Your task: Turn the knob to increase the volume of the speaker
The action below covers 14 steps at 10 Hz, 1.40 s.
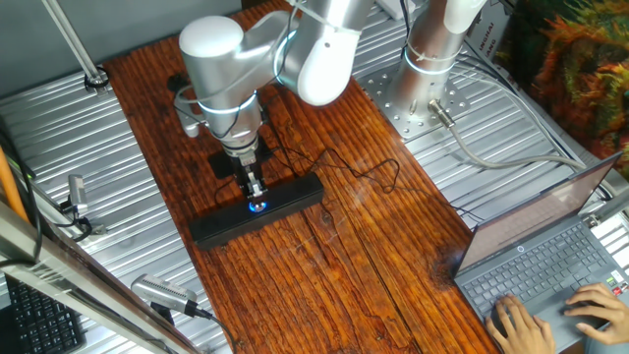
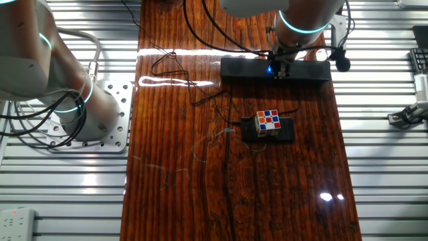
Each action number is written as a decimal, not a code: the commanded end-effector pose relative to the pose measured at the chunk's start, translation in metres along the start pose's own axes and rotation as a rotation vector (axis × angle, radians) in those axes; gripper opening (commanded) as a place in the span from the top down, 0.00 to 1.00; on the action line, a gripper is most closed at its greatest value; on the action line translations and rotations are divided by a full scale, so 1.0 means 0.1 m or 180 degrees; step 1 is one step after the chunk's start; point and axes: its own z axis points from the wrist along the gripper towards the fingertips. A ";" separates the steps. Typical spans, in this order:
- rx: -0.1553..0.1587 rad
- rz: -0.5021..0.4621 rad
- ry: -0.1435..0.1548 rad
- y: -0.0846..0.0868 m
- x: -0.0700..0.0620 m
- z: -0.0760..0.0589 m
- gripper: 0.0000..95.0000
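The speaker (image 1: 285, 202) (image 2: 244, 69) is a long black bar lying across the wooden table. Its knob (image 1: 258, 206) (image 2: 271, 67) glows blue at the bar's middle. My gripper (image 1: 257, 191) (image 2: 281, 67) points straight down onto the knob, its fingers close together around it. The knob's black dial is mostly hidden by the fingers in one view; only the blue light shows there. The speaker's thin black cable (image 1: 369, 177) (image 2: 180, 70) loops away over the wood.
A multicoloured cube (image 2: 268, 121) sits on a small black pad (image 2: 286, 130) near the table's middle. A laptop (image 1: 550, 256) with a person's hands (image 1: 518, 321) on it stands at one corner. The arm's base (image 1: 432, 49) is mounted beside the table.
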 end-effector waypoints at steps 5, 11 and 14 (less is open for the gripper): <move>-0.0105 -0.0014 0.0000 0.01 -0.01 0.01 0.60; 0.0032 -0.0077 0.0015 0.01 -0.01 0.00 0.60; 0.0117 -0.0118 0.0015 0.03 0.00 -0.05 0.60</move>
